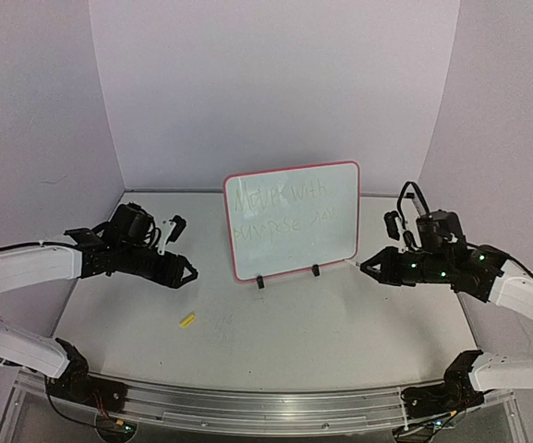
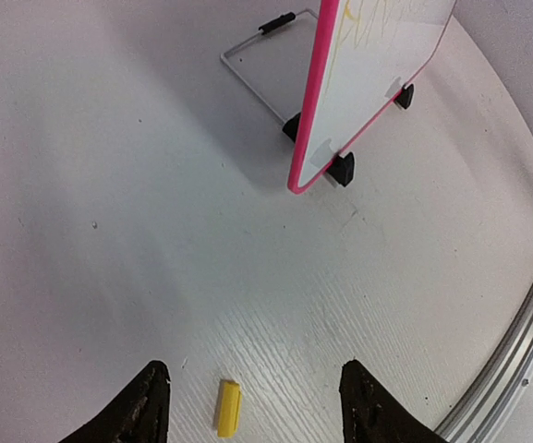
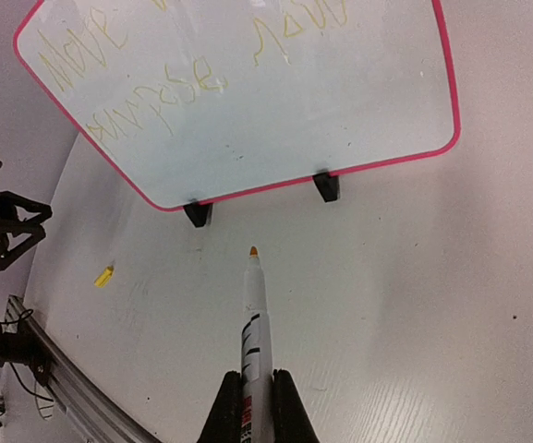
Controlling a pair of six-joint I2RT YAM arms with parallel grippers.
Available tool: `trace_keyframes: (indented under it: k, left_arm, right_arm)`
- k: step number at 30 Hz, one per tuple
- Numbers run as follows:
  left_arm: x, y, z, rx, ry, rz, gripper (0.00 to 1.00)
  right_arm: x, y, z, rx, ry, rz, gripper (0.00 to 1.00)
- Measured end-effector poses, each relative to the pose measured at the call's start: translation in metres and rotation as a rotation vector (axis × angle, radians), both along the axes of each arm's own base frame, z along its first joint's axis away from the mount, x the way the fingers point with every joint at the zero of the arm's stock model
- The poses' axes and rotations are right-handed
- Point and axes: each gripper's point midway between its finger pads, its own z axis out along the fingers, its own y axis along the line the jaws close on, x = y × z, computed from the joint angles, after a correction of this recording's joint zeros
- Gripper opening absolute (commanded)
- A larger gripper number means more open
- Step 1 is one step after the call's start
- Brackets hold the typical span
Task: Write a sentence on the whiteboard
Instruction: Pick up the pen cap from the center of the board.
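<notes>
While the whiteboard (image 1: 292, 220) is stood upright on the table (image 1: 340, 323), its sentence (image 1: 284, 210) faced toward the arms, the left gripper (image 2: 252, 383) is held agape, aimed at three o'clock; a marker (image 3: 253, 309) is clamped by the right gripper (image 3: 257, 386), aimed at nine.

Whiteboard (image 1: 289, 257) — small, white, pink-red rounded-corner frame — standing upright on two black feet (image 1: 260, 282), sitting mid-table (image 1: 340, 318), face looking toward near edge. Sentence (image 1: 280, 228) running across face in two lines — faint yellow-green strokes, thin, reading poorly; bottom strip showing bare white.
</notes>
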Motion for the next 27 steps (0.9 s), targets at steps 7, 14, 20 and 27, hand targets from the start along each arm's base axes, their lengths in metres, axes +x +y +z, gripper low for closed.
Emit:
trace_keyframes:
  k: [7,14,20,27]
  left_arm:
    - [-0.020,0.011,-0.037,0.011,0.145,0.073,0.55]
    - [-0.032,0.010,-0.075,0.083,0.257,0.101,0.51]
    - [-0.051,0.002,-0.092,0.153,0.294,0.062,0.48]
    - [-0.063,0.009,-0.110,0.257,0.315,0.069,0.48]
  right_arm:
    - [-0.015,0.015,-0.022,0.074,0.140,0.046,0.00]
    - [-0.021,0.023,-0.041,0.119,0.211,0.050,0.00]
    - [-0.019,0.029,-0.041,0.135,0.211,0.057,0.00]
    - [-0.019,0.031,-0.040,0.139,0.207,0.064,0.00]
